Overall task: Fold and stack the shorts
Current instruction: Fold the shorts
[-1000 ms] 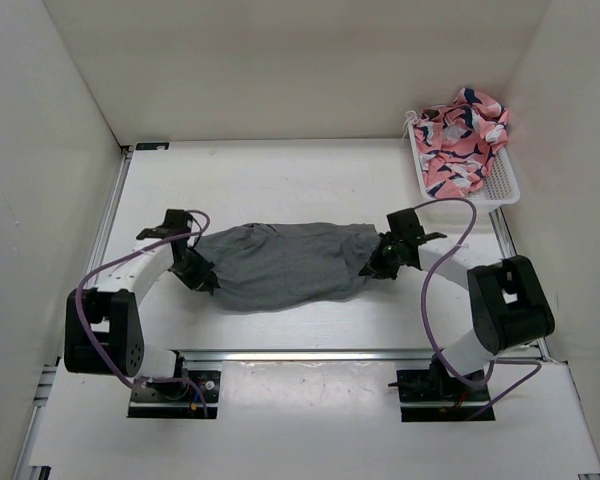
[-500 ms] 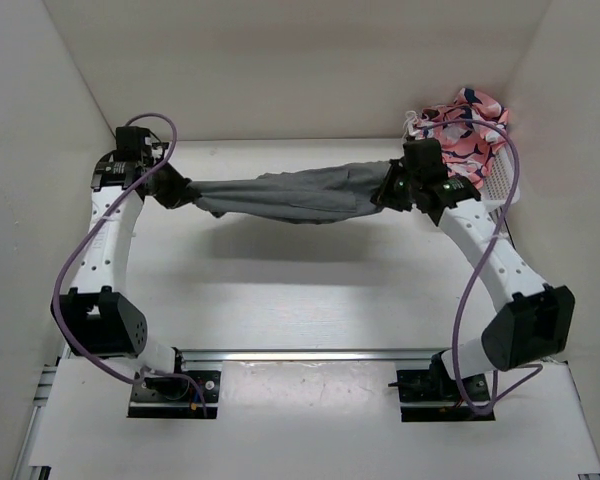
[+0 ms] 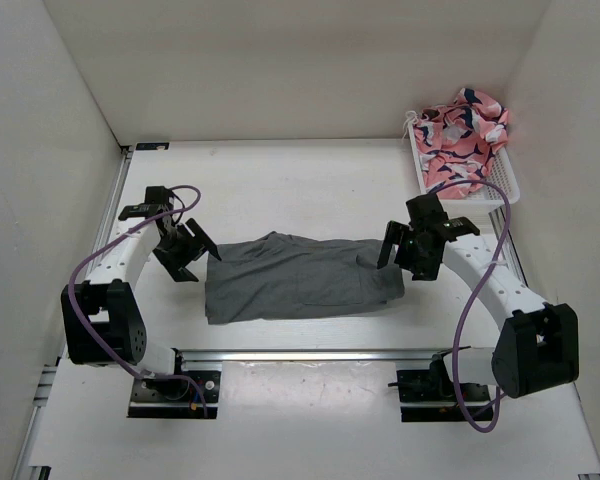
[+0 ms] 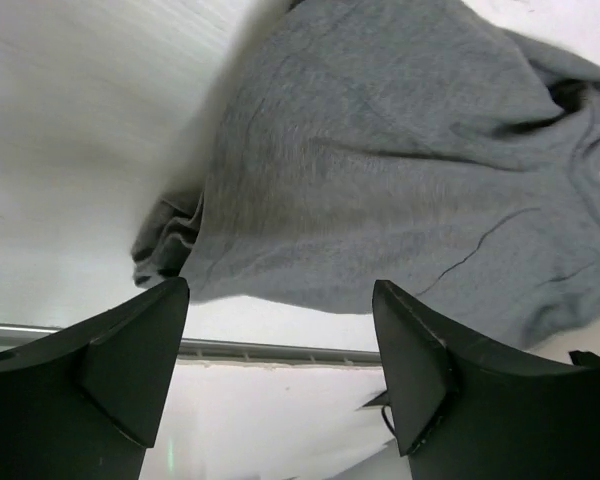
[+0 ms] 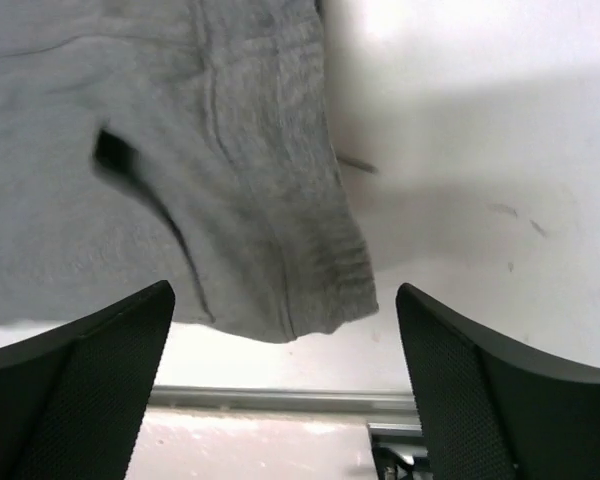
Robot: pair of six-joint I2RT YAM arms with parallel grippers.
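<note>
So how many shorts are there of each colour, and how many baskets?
Grey shorts: 1
Pink patterned shorts: 1 that shows
White basket: 1
Total: 3

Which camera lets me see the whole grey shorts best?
The top camera: the grey shorts lie spread on the table, all in view. The left wrist camera shows only their left end, the right wrist camera only their right end.
</note>
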